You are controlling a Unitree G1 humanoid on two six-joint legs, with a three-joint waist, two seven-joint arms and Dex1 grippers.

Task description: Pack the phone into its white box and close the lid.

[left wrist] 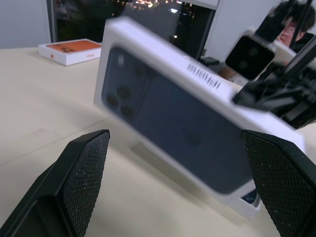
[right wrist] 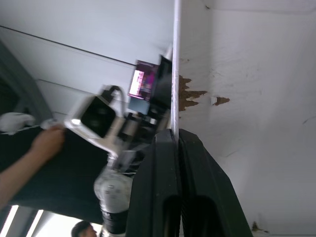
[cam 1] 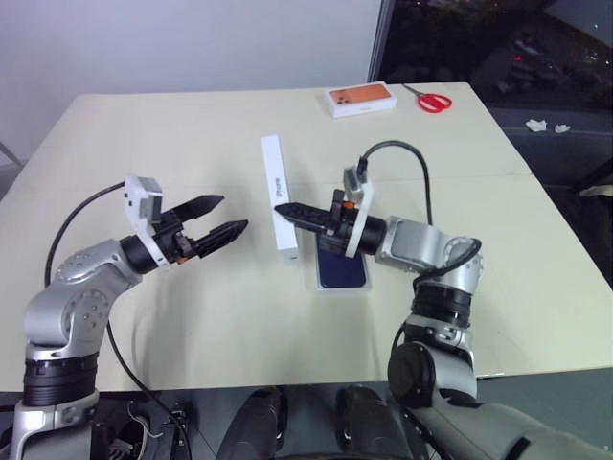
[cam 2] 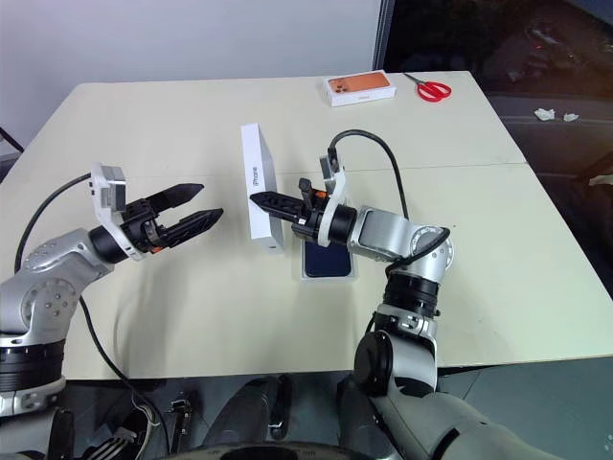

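Lid (cam 1: 279, 195) stands on edge at frame centre, held up off the table (cam 1: 172, 134); printed face with the dark blue phone picture shows in the left wrist view, tilted and blurred.

Left gripper (cam 1: 222, 218), centre-left, level, pointing right toward the lid. Jaws spread wide, nothing between them; clear gap to the lid. Cable loops from its wrist down off the lower left.

Right gripper (cam 1: 290, 210), centre, forearm level and reaching leftward across the frame. Fingers pressed together on the lid's thin wall; right wrist view shows the white edge running straight up out of the closed fingertips (right wrist: 175, 143).

Phone (cam 1: 342, 270), dark blue, lies just below and right of the lid, under the right forearm. Upper part hidden by the gripper body. A thin white border shows around it, so it looks seated in the white box (cam 1: 317, 274), but the tray walls are mostly covered; can't confirm how deep.

Upper right of the table: orange-printed box (cam 1: 362, 99), then red-handled scissors (cam 1: 433, 100), both well apart from the work.
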